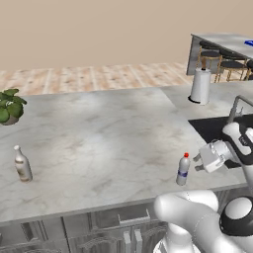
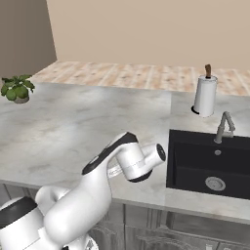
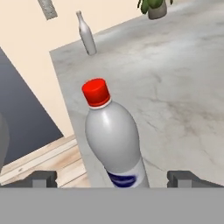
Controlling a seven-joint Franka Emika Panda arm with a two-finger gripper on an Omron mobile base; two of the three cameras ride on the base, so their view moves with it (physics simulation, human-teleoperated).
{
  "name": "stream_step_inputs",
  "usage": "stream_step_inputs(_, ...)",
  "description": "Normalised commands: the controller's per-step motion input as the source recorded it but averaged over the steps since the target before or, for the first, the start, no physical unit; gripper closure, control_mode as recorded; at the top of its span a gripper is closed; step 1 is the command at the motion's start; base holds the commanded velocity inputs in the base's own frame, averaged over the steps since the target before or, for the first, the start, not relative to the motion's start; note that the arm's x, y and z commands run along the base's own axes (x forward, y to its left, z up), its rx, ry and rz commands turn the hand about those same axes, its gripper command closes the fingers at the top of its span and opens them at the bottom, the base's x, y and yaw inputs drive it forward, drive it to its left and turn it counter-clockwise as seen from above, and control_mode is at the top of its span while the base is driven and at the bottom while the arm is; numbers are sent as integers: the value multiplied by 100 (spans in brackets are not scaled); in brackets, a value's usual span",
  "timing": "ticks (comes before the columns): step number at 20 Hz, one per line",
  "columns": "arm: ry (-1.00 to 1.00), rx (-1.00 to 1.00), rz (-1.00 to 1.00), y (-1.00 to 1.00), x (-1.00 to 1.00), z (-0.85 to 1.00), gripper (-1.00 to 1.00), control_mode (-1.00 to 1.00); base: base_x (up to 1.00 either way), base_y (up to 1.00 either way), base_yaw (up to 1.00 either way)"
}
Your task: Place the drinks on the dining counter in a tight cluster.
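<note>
A silver-grey bottle with red cap [image 1: 183, 169] stands upright near the front edge of a grey marbled counter [image 1: 99, 133], with the gripper [image 3: 111, 178] beside it, jaws wide, the bottle ahead of the finger tips, not touching. A brown-and-white bottle [image 1: 21, 164] stands well apart along the same edge; broad bare counter lies between, a potted plant [image 1: 10, 105] behind

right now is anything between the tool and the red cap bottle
Nothing visible is. In the hand view the silver-grey bottle with the red cap stands upright right ahead, beyond the two fingertips of the open tool, with bare counter around it. The left base view shows the tool just beside that bottle, apart from it.
</note>
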Motion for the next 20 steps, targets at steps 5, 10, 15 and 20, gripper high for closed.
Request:
stream_step_inputs(5, 0, 7, 0, 0, 0, -2, -100, -100, 0, 0, 0)
stream_step_inputs(10, 0, 3, 0, 0, 0, -2, -100, -100, 0, 0, 0)
stream_step_inputs(15, 0, 1, 0, 2, 1, -9, -100, -100, 0, 0, 0)
stream_step_inputs(20, 0, 0, 0, 6, 0, -10, -100, -100, 0, 0, 0)
